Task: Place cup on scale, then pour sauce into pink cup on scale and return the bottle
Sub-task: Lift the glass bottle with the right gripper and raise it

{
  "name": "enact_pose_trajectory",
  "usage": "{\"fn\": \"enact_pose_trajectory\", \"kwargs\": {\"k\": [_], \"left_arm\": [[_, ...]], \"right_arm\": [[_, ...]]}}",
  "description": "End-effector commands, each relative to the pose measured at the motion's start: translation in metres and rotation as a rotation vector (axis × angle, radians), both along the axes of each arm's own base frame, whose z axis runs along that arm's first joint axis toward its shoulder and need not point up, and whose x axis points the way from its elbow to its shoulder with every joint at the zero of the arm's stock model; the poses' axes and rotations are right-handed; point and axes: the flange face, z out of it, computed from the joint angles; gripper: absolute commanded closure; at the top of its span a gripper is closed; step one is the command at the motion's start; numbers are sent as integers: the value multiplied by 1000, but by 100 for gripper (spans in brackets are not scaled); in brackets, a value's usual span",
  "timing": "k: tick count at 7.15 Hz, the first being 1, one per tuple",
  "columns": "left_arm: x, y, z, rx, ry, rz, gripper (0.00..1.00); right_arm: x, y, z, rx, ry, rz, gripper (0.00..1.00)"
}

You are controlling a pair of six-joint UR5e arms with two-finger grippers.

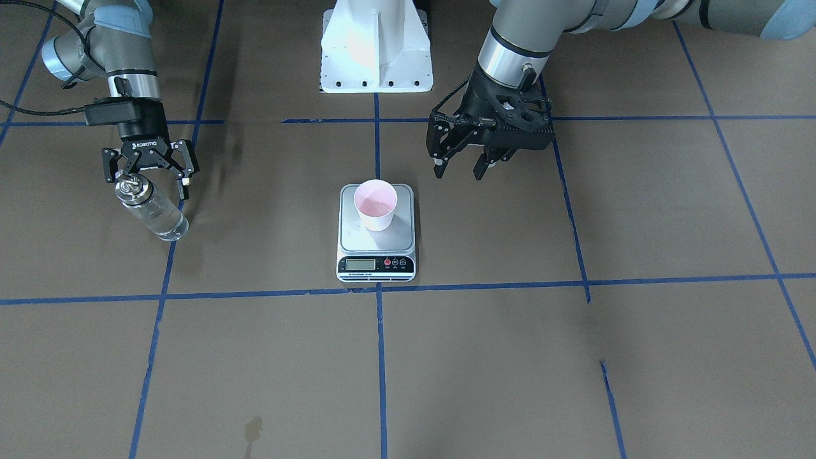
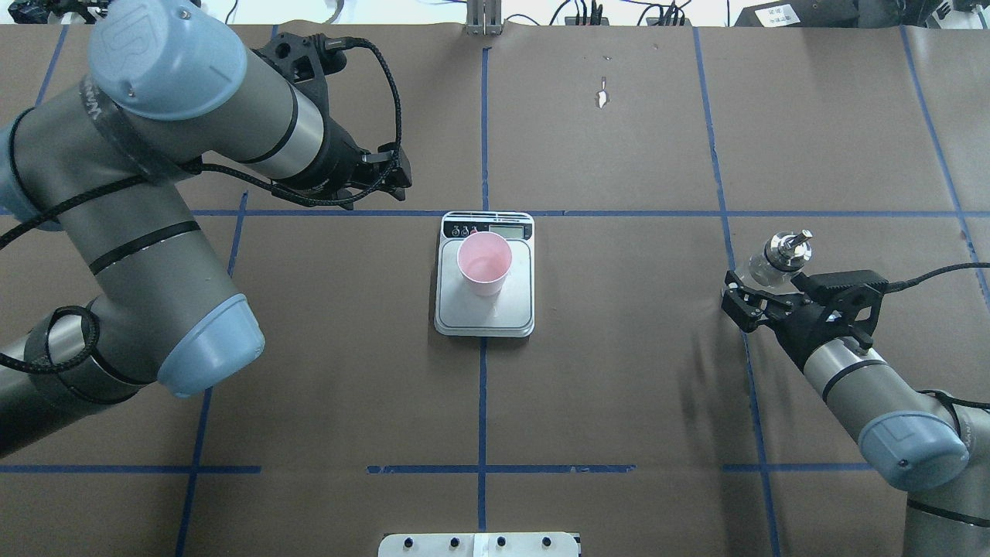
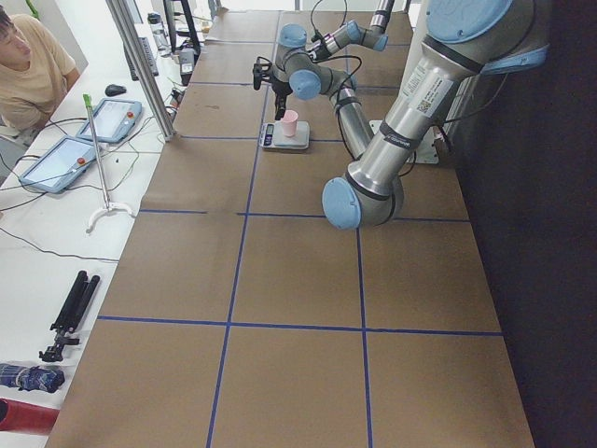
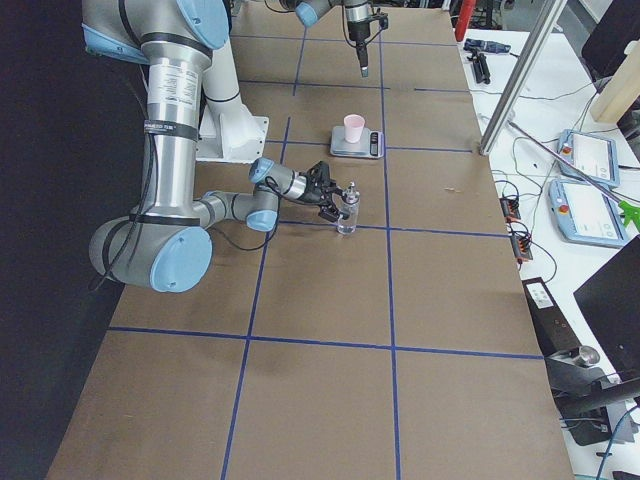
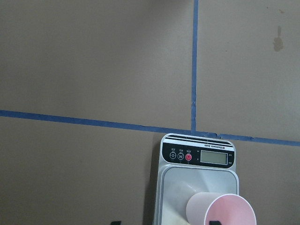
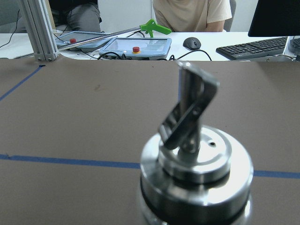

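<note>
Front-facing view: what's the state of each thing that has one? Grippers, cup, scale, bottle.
left gripper: open, empty, hovering to one side of the scale.
right gripper: open, fingers either side of the bottle's top, not clamped.
bottle: upright on the table, spout top on, clear liquid inside.
cup: upright on the scale platform; seems to hold a little liquid.
scale: flat on the table, digits unreadable.

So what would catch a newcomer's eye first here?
The pink cup standing on the scale at the centre of the table. Then the bottle standing off to the robot's right, with the right gripper open around it, and the left gripper hanging open and empty near the scale.
</note>
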Motion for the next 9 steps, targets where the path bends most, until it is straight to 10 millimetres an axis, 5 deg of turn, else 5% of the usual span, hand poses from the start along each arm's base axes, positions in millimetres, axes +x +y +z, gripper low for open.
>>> {"fn": "enact_pose_trajectory", "kwargs": {"k": [1, 7, 9], "left_arm": [[-1, -1, 0, 0, 0, -2, 31], [-2, -1, 1, 1, -2, -4, 31], [-3, -2, 4, -2, -4, -6, 31]], "right_arm": [[-1, -5, 13, -8, 24, 10, 0], [-11, -17, 17, -10, 28, 27, 1], [-11, -18, 18, -11, 28, 29, 17]]}}
